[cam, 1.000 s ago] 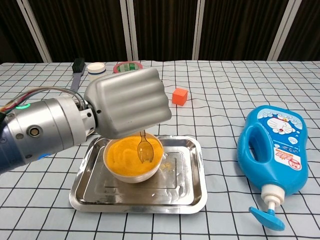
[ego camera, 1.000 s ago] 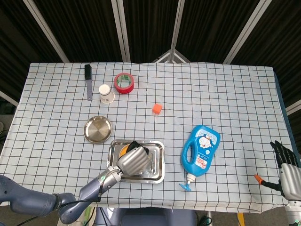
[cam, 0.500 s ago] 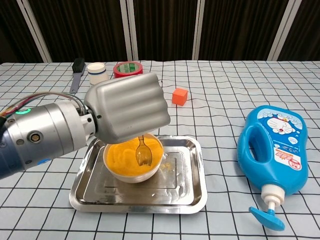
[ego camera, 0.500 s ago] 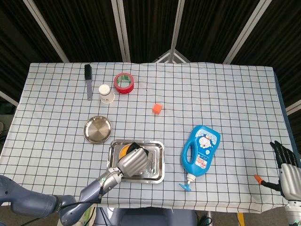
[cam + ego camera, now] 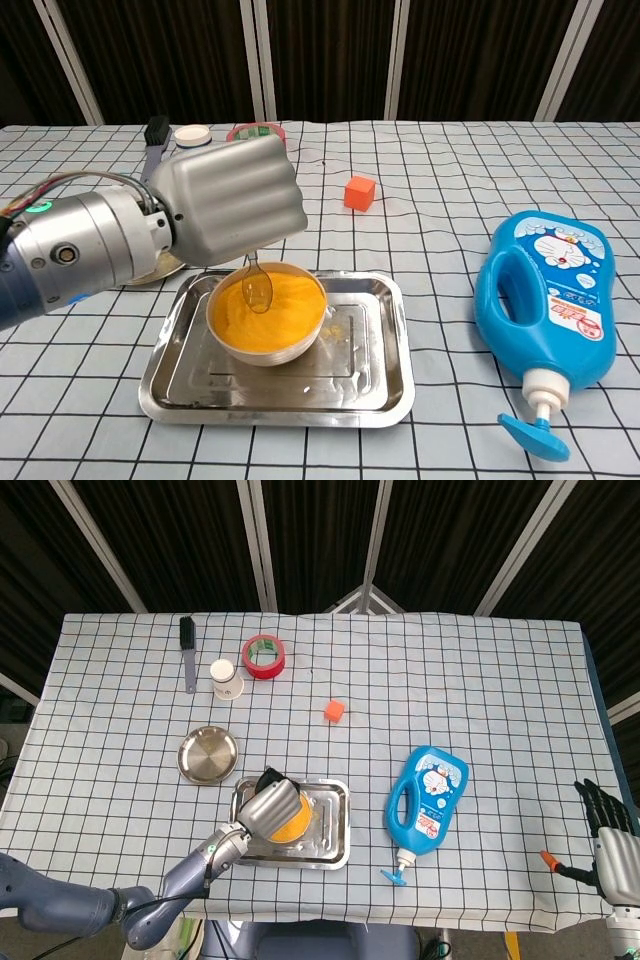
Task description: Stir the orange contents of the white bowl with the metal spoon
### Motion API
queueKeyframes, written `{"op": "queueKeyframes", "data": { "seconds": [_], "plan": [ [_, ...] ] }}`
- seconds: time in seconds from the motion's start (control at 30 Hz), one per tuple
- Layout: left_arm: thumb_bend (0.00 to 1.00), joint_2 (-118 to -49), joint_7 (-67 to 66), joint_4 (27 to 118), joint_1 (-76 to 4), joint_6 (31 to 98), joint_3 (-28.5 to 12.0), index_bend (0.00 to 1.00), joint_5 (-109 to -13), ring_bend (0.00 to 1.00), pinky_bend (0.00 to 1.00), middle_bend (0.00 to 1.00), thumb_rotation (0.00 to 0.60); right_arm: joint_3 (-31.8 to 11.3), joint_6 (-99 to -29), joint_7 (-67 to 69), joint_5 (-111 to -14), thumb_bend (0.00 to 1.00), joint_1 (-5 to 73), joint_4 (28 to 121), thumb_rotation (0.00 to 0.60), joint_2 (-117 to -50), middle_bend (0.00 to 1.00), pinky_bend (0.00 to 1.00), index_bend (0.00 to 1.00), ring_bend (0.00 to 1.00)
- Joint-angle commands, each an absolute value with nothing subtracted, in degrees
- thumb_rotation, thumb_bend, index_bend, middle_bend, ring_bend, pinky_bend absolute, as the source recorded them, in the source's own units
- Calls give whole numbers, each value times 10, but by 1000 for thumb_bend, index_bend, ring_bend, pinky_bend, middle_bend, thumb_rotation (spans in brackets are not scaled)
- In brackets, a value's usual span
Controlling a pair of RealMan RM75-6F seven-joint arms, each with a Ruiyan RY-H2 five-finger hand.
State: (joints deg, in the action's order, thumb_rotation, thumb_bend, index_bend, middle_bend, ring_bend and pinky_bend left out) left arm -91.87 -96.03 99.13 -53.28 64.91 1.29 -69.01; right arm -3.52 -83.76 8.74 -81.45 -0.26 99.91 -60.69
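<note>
I'm mid-stir: my left hand point(image 5: 232, 198), clenched on the spoon point(image 5: 256, 289), has its tip in the bowl point(image 5: 266, 345)'s orange mix, more strokes needed; right hand point(image 5: 611, 840) idle, fingers spread.

The tablecloth point(image 5: 480, 670) is white with a black grid; the white bowl point(image 5: 266, 348) holds a bright orange fill point(image 5: 285, 310), and the metal spoon point(image 5: 256, 290) dipped in it shows silver tinted orange; the tray point(image 5: 385, 385) beneath is mirror-bright steel; the left hand point(image 5: 228, 211) is matte silver-grey; at three o'clock from the tray lies a blue bottle point(image 5: 548, 300) with a cartoon label and a white neck; at twelve o'clock sits an orange cube point(image 5: 359, 192); the tape roll point(image 5: 264, 656) is red with a green inner ring; the brush point(image 5: 187, 652) is black-headed with a grey handle; the right hand point(image 5: 610, 845) is dark grey.
</note>
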Motion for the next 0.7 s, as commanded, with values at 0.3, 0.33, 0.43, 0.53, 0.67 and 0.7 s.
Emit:
{"op": "queueKeyframes", "data": {
  "seconds": [0.3, 0.33, 0.43, 0.53, 0.67, 0.7],
  "plan": [
    [670, -894, -936, 1000, -531, 663, 4, 847, -710, 1000, 1000, 1000, 600, -35, -837, 87, -815, 201, -3, 999, 600, -607, 0, 0, 0, 0],
    [670, -892, -936, 999, -531, 662, 5, 847, -708, 1000, 1000, 1000, 600, -35, -838, 87, -816, 201, -3, 1000, 600, -607, 0, 0, 0, 0],
    [669, -889, -942, 993, -533, 657, 7, 847, -705, 1000, 1000, 1000, 600, -35, -837, 86, -814, 202, -3, 1001, 600, -607, 0, 0, 0, 0],
    [669, -894, -944, 985, -533, 653, 7, 847, -696, 1000, 1000, 1000, 600, -35, -837, 87, -814, 202, -3, 1001, 600, -606, 0, 0, 0, 0],
    [670, -907, -944, 972, -534, 647, 8, 847, -689, 1000, 1000, 1000, 600, -35, -836, 88, -813, 202, -3, 1001, 600, -606, 0, 0, 0, 0],
    [670, -911, -944, 968, -535, 645, 8, 847, -689, 1000, 1000, 1000, 600, -35, -836, 89, -813, 201, -3, 1000, 600, -606, 0, 0, 0, 0]
  ]
}}
